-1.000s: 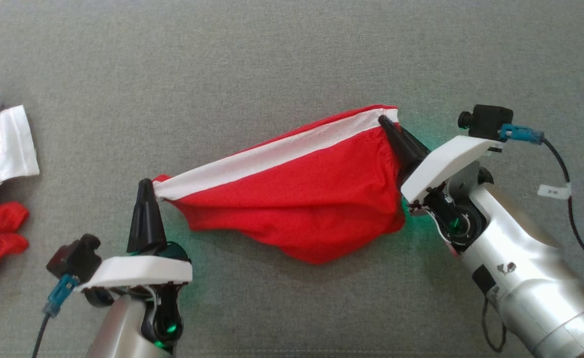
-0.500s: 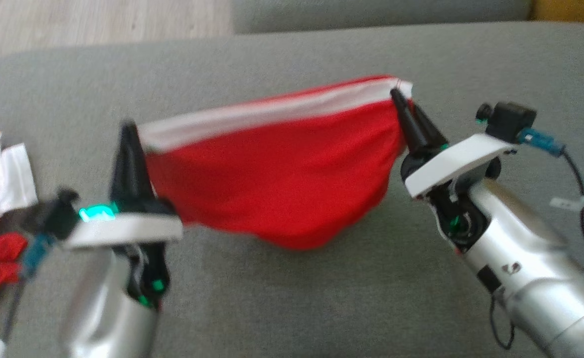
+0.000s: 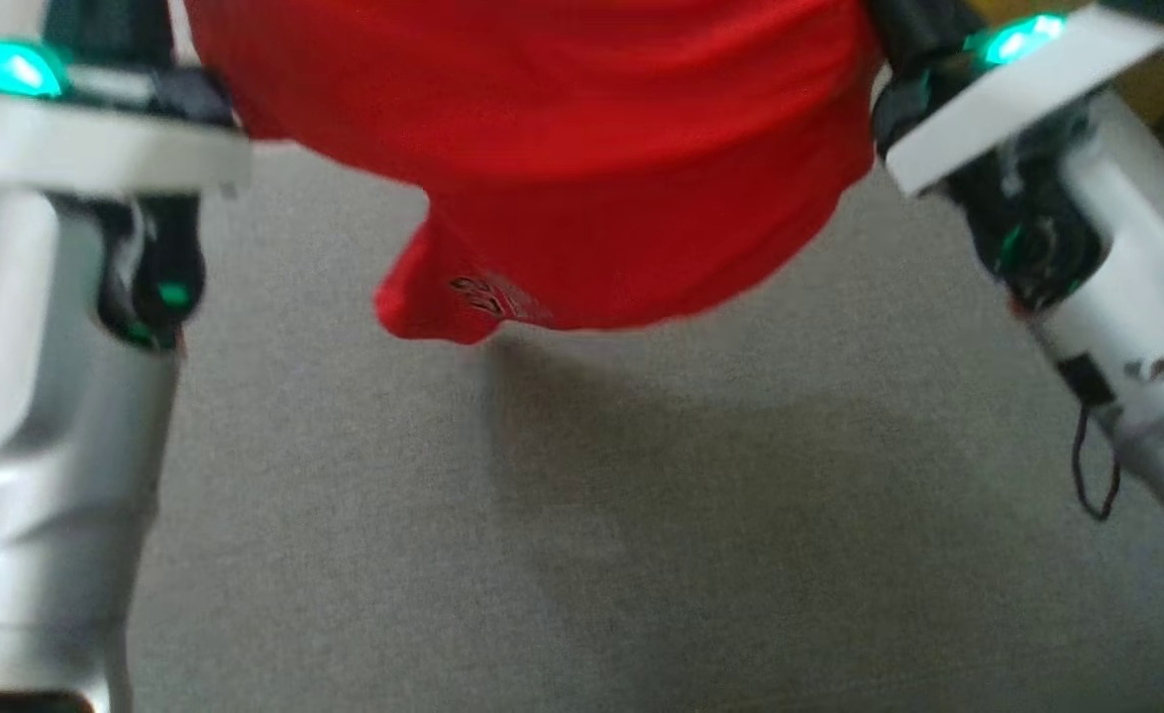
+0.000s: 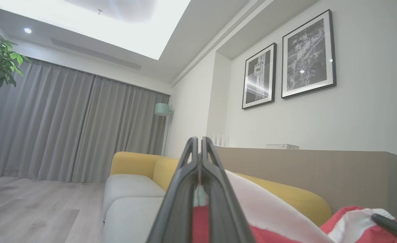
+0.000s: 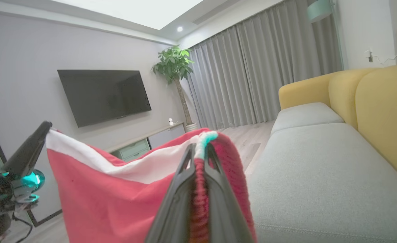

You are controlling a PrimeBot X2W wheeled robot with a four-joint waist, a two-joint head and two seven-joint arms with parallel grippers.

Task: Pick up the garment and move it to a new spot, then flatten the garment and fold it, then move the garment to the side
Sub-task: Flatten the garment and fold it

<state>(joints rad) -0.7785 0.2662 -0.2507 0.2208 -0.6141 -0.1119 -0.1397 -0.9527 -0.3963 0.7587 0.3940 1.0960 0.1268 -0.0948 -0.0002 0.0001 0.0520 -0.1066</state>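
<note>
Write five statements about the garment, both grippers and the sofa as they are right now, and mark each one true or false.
1. The red garment hangs between both grippers. True.
2. The left gripper is open. False: it is shut on the garment.
3. The right gripper pinches the garment's edge. True.
4. The garment lies flat on the grey cushion. False: it hangs in the air, and its shadow falls on the cushion below.
5. The sofa's backrest is green. False: it is yellow.

The garment (image 3: 582, 149) is cut off above, its print (image 3: 490, 295) blurred.
</note>
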